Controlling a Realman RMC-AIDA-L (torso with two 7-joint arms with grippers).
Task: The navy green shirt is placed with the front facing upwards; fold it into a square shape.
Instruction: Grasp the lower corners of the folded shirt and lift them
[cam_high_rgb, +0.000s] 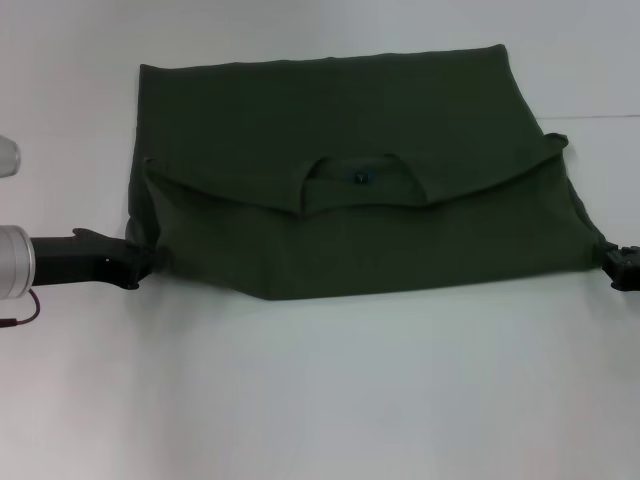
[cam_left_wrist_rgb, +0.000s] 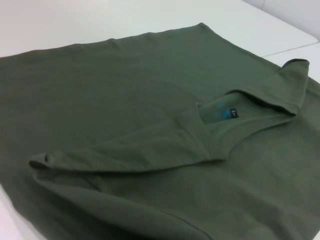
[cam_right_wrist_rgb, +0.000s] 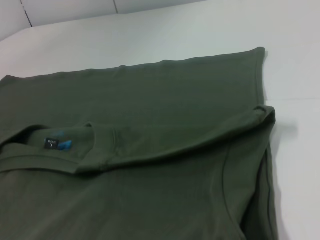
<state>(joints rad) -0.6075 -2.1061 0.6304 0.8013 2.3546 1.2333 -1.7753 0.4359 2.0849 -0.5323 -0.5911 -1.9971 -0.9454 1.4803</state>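
Nearest the robot in the head view lies a broad bare stretch of the white table (cam_high_rgb: 330, 400). Just beyond it, the left gripper (cam_high_rgb: 140, 265) sits low at the shirt's near left corner, its dark body reaching in from the silver arm at the frame's edge, the tip touching or buried in the cloth; its fingers are pinched on the fabric. Opposite, the right gripper (cam_high_rgb: 618, 266) shows only as a small dark tip at the near right corner, against a drawn-out point of cloth; its fingers cannot be made out. Between the two, the navy green shirt (cam_high_rgb: 350, 190) lies across the middle of the table, doubled over on itself: the near layer, plain green, has a sagging near edge that dips toward the robot in the middle and rises toward both grippers. Farther on, this layer ends in a curved fold line with the round collar (cam_high_rgb: 358, 178) at its centre, a small inner label (cam_right_wrist_rgb: 51, 144) visible inside the neck. Both wrist views show the sleeve folds (cam_left_wrist_rgb: 47, 162) bunched at the ends of that line. Beyond, the lower layer lies flat, its far edge straight.
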